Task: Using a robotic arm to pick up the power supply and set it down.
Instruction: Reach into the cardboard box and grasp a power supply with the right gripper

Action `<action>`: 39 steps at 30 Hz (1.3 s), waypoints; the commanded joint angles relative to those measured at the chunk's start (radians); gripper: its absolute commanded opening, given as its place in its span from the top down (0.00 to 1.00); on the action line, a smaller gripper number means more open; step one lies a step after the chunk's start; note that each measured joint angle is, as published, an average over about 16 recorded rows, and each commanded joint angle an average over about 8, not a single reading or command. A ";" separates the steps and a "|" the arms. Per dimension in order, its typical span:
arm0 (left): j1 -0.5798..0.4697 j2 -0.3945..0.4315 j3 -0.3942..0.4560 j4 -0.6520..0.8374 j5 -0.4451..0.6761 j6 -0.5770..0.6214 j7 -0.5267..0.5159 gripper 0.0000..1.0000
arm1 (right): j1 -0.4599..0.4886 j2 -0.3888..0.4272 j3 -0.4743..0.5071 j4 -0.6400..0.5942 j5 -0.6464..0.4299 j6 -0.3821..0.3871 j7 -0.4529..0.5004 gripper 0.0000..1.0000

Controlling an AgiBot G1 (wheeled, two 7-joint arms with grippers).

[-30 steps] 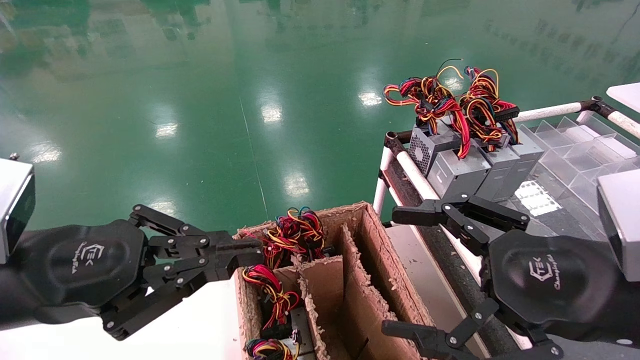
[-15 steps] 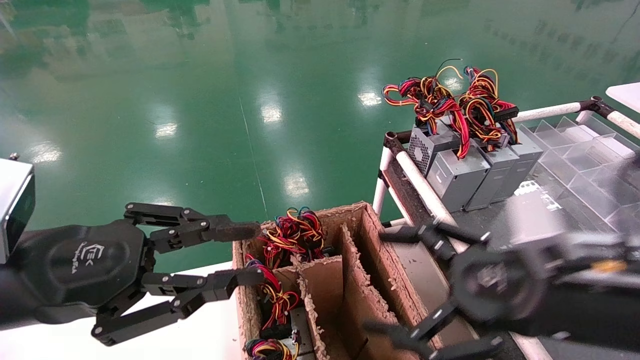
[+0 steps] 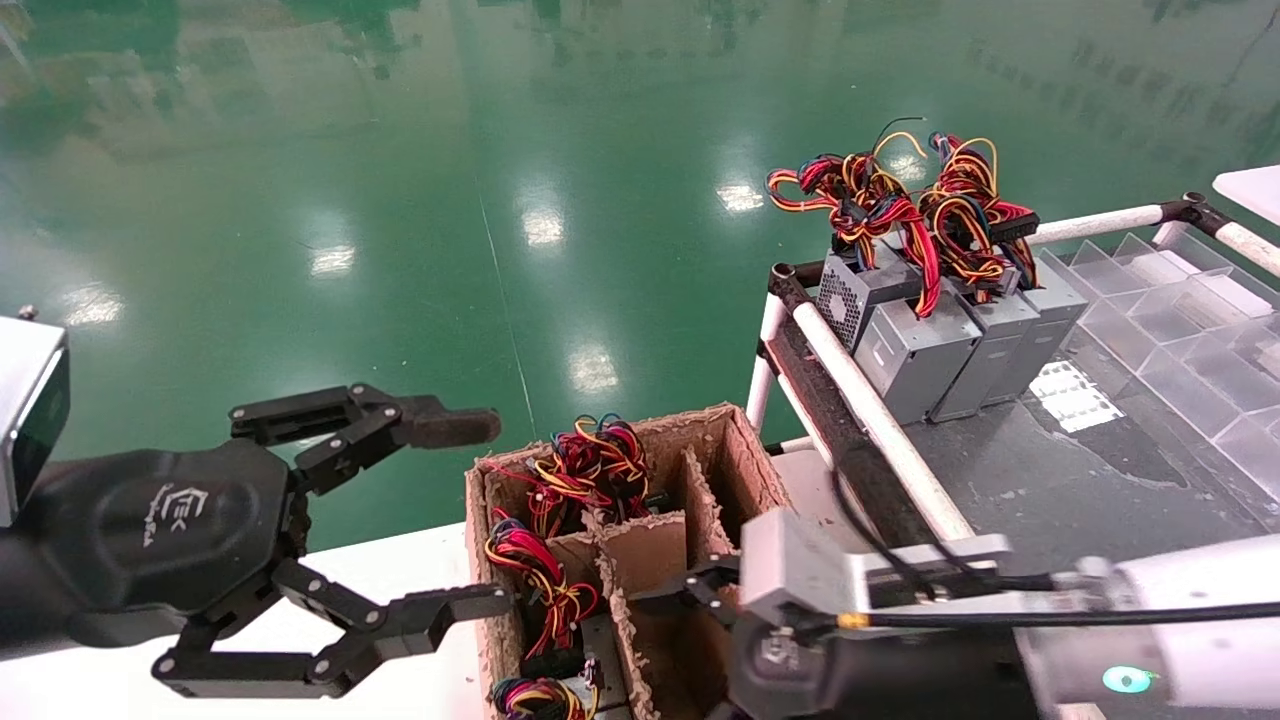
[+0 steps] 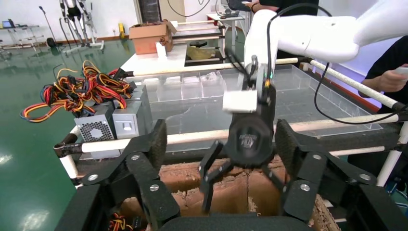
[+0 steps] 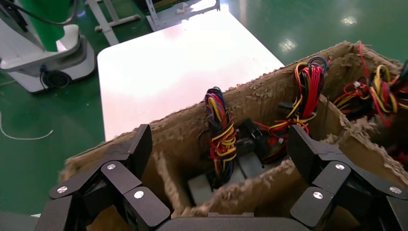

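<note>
The right end effector [image 4: 243,180] hangs over the brown cardboard box [image 3: 735,445], pointing down into its divided compartments, with its black fingers [image 5: 308,151] spread wide apart and holding nothing. In the right wrist view, a power supply [image 5: 226,175] stands in a compartment directly below and between those spread fingers, its grey body low in the slot and its bundle of red, yellow and black wires [image 5: 221,132] rising above it. The fingers are not touching it; they straddle the cardboard dividers above. More wire bundles [image 3: 590,460] poke out of the neighbouring compartments, nearer the far edge of the box.

The left end effector [image 3: 480,515] is beside the box on the robot's left, over the white desk [image 3: 400,570], its two fingers also wide apart and empty; the lower fingertip sits just at the box's outer wall, the upper one hangs clear over the green floor [image 3: 400,200].

On the rack [image 3: 870,420] to the right, a row of grey power supplies [image 3: 915,350] stands upright side by side, their tangled wires on top, well apart from both end effectors.
</note>
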 commanded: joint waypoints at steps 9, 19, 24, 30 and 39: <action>0.000 0.000 0.000 0.000 0.000 0.000 0.000 0.00 | -0.010 -0.107 -0.059 0.020 -0.107 0.083 0.023 1.00; 0.000 0.000 0.000 0.000 0.000 0.000 0.000 0.00 | -0.027 -0.144 -0.076 0.022 -0.146 0.130 0.032 1.00; 0.000 0.000 0.000 0.000 0.000 0.000 0.000 0.00 | -0.035 -0.149 -0.079 0.022 -0.154 0.142 0.035 1.00; 0.000 0.000 0.000 0.000 0.000 0.000 0.000 0.00 | -0.043 -0.149 -0.080 0.023 -0.158 0.149 0.036 1.00; 0.000 0.000 0.000 0.000 0.000 0.000 0.000 0.00 | -0.064 -0.139 -0.068 0.024 -0.144 0.164 0.033 1.00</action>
